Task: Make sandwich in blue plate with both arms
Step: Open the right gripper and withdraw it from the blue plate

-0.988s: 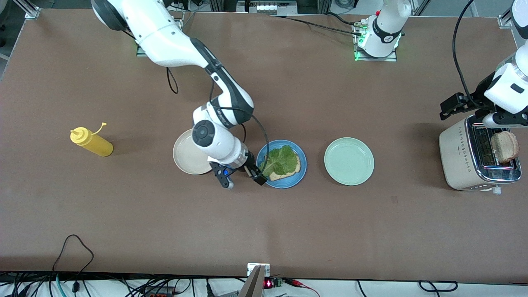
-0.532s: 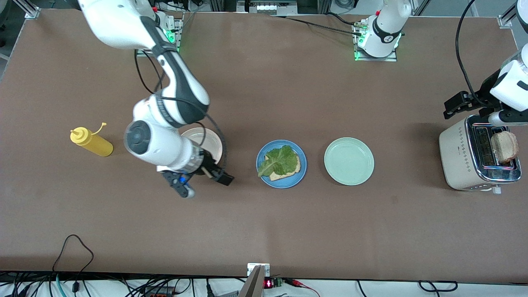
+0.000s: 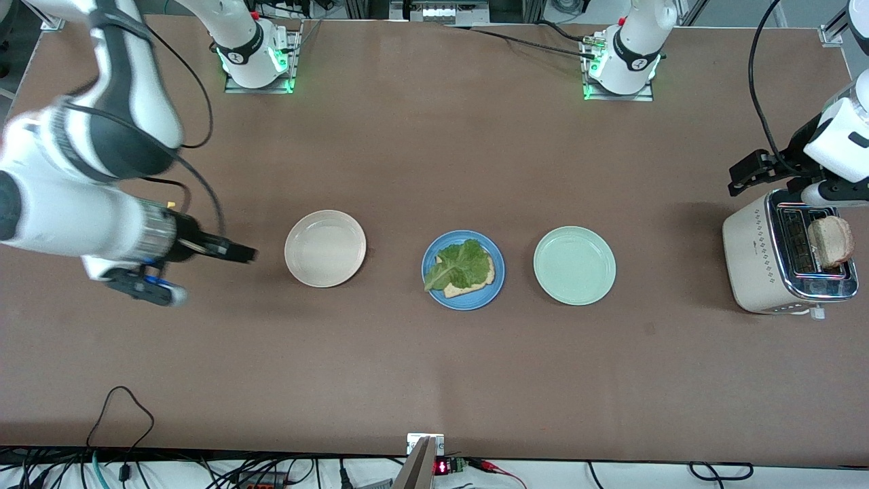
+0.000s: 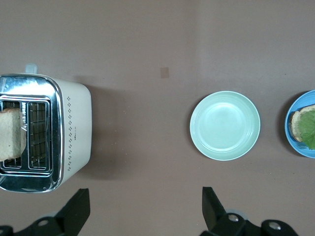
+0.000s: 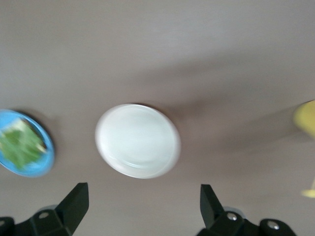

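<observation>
- The blue plate (image 3: 463, 299) sits on the worktop (image 3: 434, 380), about midway between the two arms' ends; on it lies one slice of toast (image 3: 468, 287) with a lettuce leaf (image 3: 460, 265) over most of it, and no slice on top
- A cream plate (image 3: 325, 248) lies beside the blue plate toward the right arm's end; a pale green plate (image 3: 574, 265) lies beside it toward the left arm's end; the three plates are apart in a row
- A toaster (image 3: 753, 261) stands at the left arm's end of the worktop; a second slice (image 3: 831, 242) sticks up out of one of its slots
- The left claw (image 4: 145, 209) hangs above the worktop near the toaster; its fingers (image 4: 76, 209) stand wide apart with nothing between them; in its wrist view the toaster, the green plate and the edge of the blue plate show below
- The right claw (image 5: 142, 206) is up over the right arm's end of the worktop, well apart from the blue plate; its fingers (image 5: 74, 204) are spread wide and hold nothing; its wrist view shows the cream plate below, the blue plate at one edge and a yellow thing (image 5: 306, 118) at the other
</observation>
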